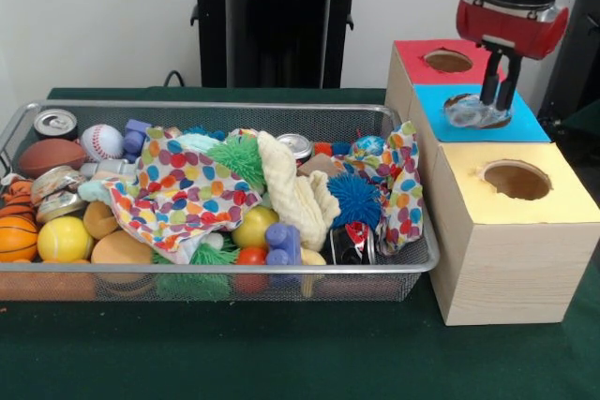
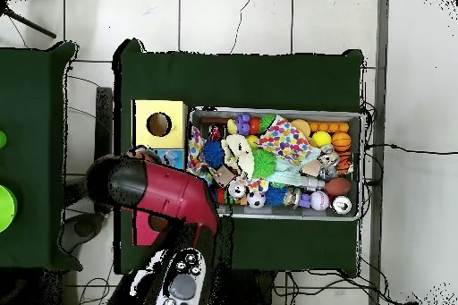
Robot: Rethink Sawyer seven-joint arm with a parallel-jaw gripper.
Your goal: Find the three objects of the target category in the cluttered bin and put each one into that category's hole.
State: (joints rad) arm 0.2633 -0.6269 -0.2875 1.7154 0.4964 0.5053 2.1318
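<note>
A crushed clear plastic bottle (image 1: 469, 113) is held in my gripper just over the hole of the blue-topped box (image 1: 527, 125), the middle of three boxes. My gripper (image 1: 498, 100) hangs straight down over that hole. Its two dark fingers stand close together on the bottle's right end. The silver wire-mesh bin (image 1: 216, 106) sits left of the boxes, full of toys. No other clear bottle shows in it. In the overhead view the red arm (image 2: 165, 190) covers the gripper and the blue box, and the bin (image 2: 277, 111) lies to its right.
A red-topped box (image 1: 420, 51) stands behind the blue one and a yellow-topped box (image 1: 553, 201) in front, each with a round hole. The bin holds metal cans (image 1: 54, 122), balls, a spotted cloth (image 1: 178, 189) and a blue spiky ball (image 1: 354, 197).
</note>
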